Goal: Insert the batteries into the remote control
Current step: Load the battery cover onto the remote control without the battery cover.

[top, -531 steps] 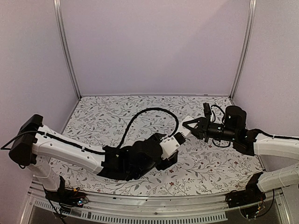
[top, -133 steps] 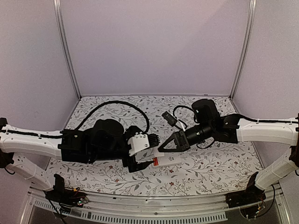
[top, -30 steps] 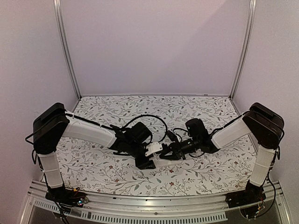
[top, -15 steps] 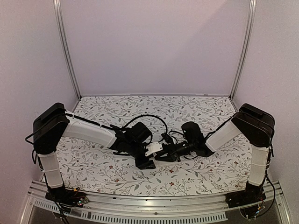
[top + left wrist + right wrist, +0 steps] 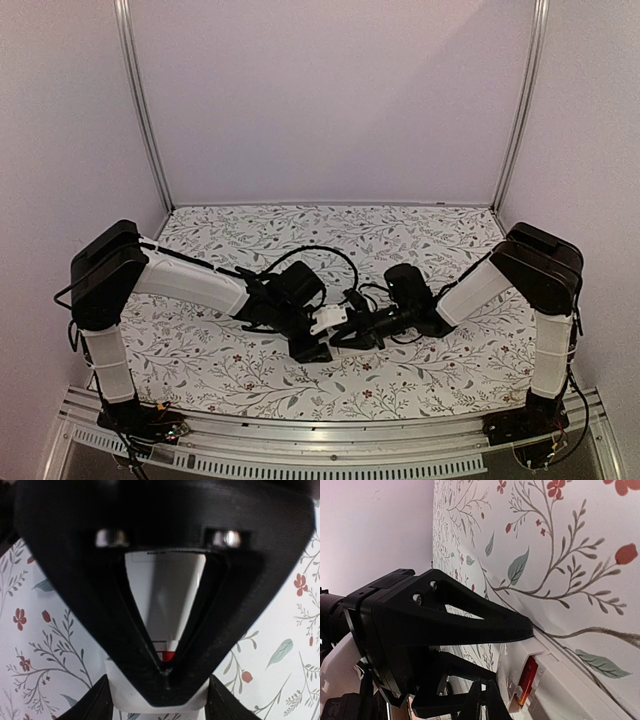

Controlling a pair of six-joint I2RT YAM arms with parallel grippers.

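Note:
In the left wrist view, my left gripper [image 5: 159, 701] is part open across the width of the white remote control [image 5: 162, 595], which lies on the cloth. My right gripper [image 5: 486, 687] is shut with nothing between its fingers. Its tips rest on the remote at the open battery bay. One orange-red battery [image 5: 527, 680] sits in that bay. From the left wrist, the right gripper's fingers [image 5: 100, 605] form a black V over the remote, with a bit of red under the tips. From above, the left gripper [image 5: 318, 345] and right gripper [image 5: 347, 337] meet at the table's near middle.
The flowered table cloth [image 5: 200, 350] runs out on all sides of the two grippers. A black cable [image 5: 325, 250] loops behind the left wrist. Metal posts [image 5: 140, 120] and pale walls close in the back and sides.
The right arm has drawn leftward, its shut gripper sliding further over the remote towards the left gripper. The left arm has come down.

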